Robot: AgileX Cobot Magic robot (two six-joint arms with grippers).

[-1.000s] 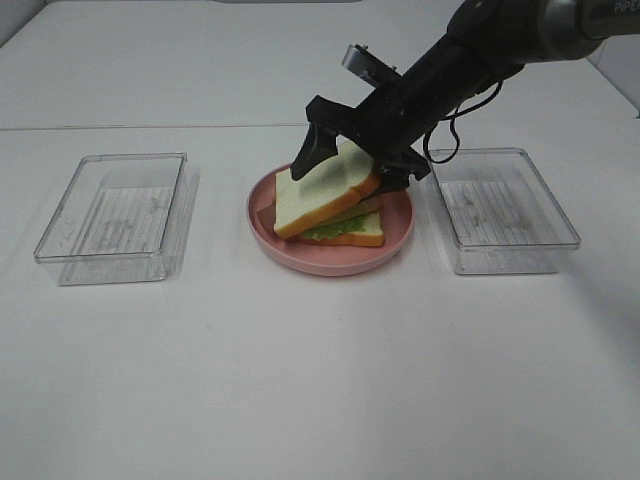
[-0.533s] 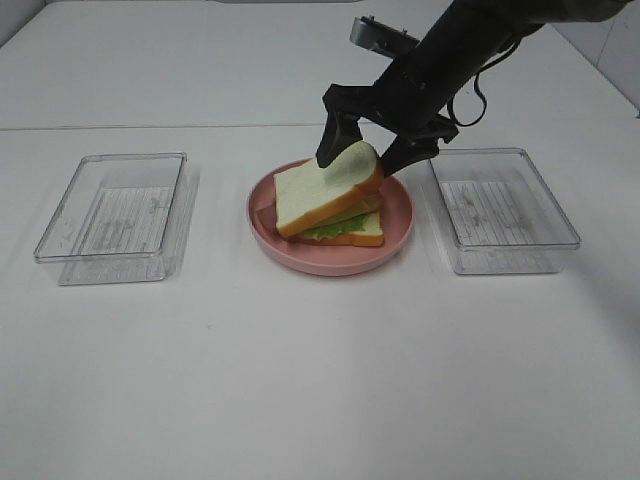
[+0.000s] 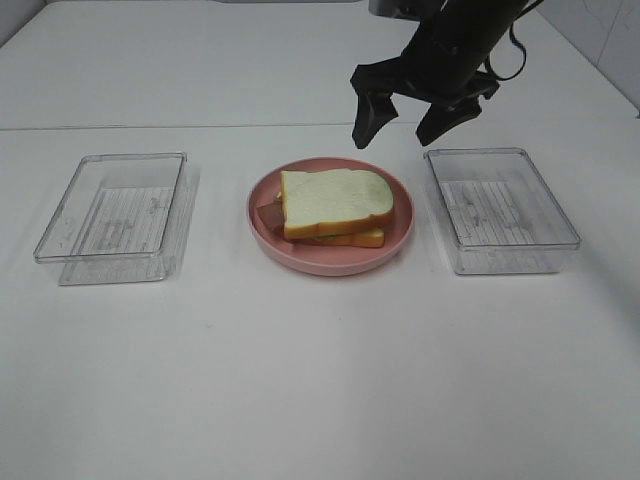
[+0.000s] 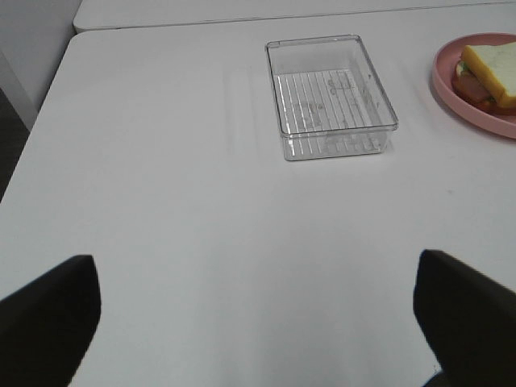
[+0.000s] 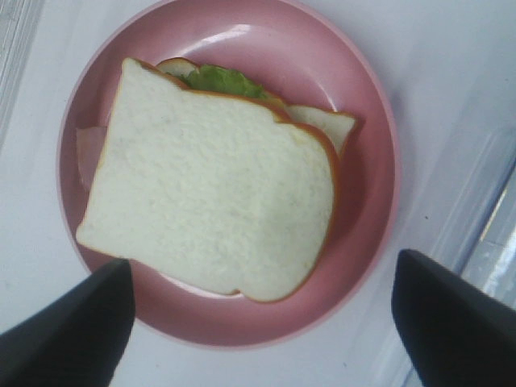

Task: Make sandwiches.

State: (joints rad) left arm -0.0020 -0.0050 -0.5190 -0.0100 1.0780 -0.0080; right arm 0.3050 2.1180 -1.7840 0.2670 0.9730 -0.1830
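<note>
The sandwich (image 3: 335,205) lies assembled on the pink plate (image 3: 400,228) at the middle of the tabletop (image 3: 320,370), between two clear trays (image 3: 115,217), top slice flat. The right hand (image 3: 415,118) hangs above the plate's far edge, fingers spread, holding nothing. The left hand (image 4: 258,322) is likewise spread and empty over bare tabletop.

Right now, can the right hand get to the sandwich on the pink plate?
Probably yes. The right hand is open and hangs above the sandwich, which lies uncovered on the pink plate, with nothing between them.
</note>
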